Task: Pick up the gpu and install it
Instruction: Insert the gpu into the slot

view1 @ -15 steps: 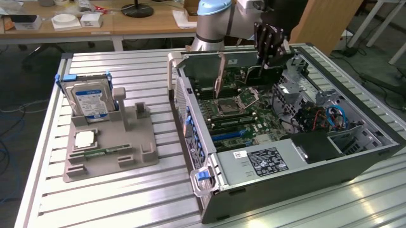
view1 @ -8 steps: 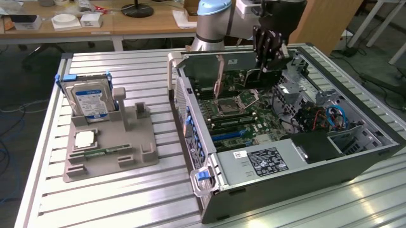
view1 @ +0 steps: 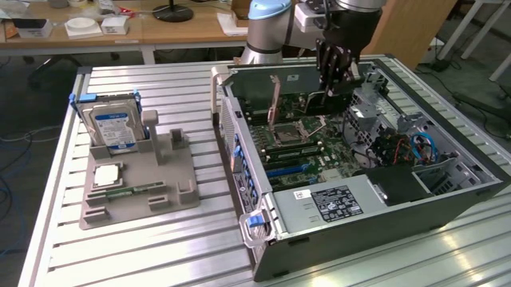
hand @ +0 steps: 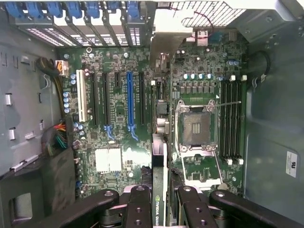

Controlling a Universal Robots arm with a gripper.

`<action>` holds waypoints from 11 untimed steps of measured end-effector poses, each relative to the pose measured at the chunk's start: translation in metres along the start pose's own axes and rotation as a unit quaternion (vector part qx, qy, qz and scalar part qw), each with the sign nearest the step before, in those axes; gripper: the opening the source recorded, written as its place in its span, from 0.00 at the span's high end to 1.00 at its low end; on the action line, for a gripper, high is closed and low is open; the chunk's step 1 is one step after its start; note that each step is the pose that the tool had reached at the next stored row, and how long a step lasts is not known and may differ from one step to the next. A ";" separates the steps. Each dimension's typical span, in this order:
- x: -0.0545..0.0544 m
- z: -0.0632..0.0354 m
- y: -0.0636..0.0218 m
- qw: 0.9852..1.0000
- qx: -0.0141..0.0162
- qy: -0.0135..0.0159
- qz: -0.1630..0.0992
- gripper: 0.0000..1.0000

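Observation:
The gpu (view1: 324, 101) hangs on edge inside the open computer case (view1: 359, 209), above the motherboard (view1: 307, 149). My gripper (view1: 334, 81) is shut on its upper edge. In the wrist view the gpu (hand: 160, 156) shows edge-on between the black fingers (hand: 137, 209), with its silver end bracket (hand: 168, 28) toward the case's rear slot covers. The card's edge lies between the blue expansion slot (hand: 129, 102) and the CPU socket (hand: 197, 126), clear of the board.
A grey fixture (view1: 143, 185) on the slatted table (view1: 143, 251) holds a hard drive (view1: 112, 122), a processor (view1: 106, 174) and a memory stick (view1: 136, 190). Cables and a drive cage (view1: 399, 149) fill the case's right part in the exterior view.

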State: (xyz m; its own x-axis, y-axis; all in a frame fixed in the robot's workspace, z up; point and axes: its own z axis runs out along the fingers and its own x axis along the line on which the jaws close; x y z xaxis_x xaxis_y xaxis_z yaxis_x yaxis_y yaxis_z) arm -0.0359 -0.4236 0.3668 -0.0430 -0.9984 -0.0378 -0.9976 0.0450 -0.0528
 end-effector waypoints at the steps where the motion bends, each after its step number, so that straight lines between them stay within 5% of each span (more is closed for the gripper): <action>1: 0.001 0.0007 0.0000 1.000 0.000 0.000 0.000 0.75; 11: 0.017 0.0037 0.0015 1.000 0.000 -0.004 0.001 0.75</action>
State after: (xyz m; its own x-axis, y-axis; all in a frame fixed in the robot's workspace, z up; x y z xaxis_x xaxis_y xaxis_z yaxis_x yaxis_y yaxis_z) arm -0.0380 -0.4409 0.3624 -0.0445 -0.9980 -0.0450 -0.9975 0.0468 -0.0525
